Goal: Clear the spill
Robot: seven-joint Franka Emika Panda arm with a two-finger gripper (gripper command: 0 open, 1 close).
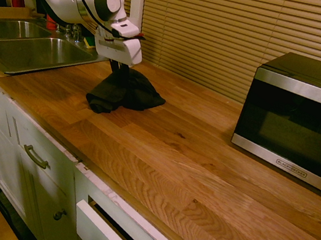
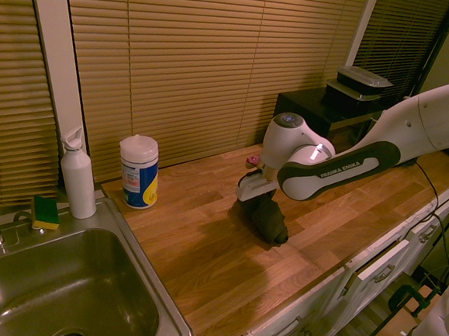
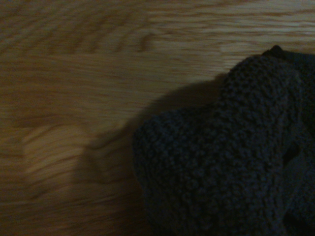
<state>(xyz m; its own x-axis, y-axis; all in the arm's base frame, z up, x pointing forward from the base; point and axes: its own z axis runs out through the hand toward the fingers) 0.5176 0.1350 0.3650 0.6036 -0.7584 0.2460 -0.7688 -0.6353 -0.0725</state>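
Pinched around a bunched dark cloth [image 1: 126,89], the tool [image 1: 119,67] points down over the wooden worktop [image 1: 157,175]. Beneath it, the cloth spreads in thick folds that touch the wood; the wrist view shows its nubby texture and a soft shadow beside it. Small dark marks [image 1: 179,136] dot the boards to the right of the cloth, but whether they are the spill or knots in the grain cannot be told, so its exact place is unclear.

Farther out, to the left, a tub of wipes [image 2: 139,172] stands upright near the window blinds [image 2: 209,66]. Beyond it is a metal sink [image 2: 68,280], with a pale bottle [image 2: 79,178] and a green and yellow sponge [image 2: 45,213] at its far rim. To the right sits a black and silver microwave [image 1: 303,123], with lidded containers [image 2: 355,91] stacked on top. Along the near side, a white drawer [image 1: 104,234] is partly pulled out.
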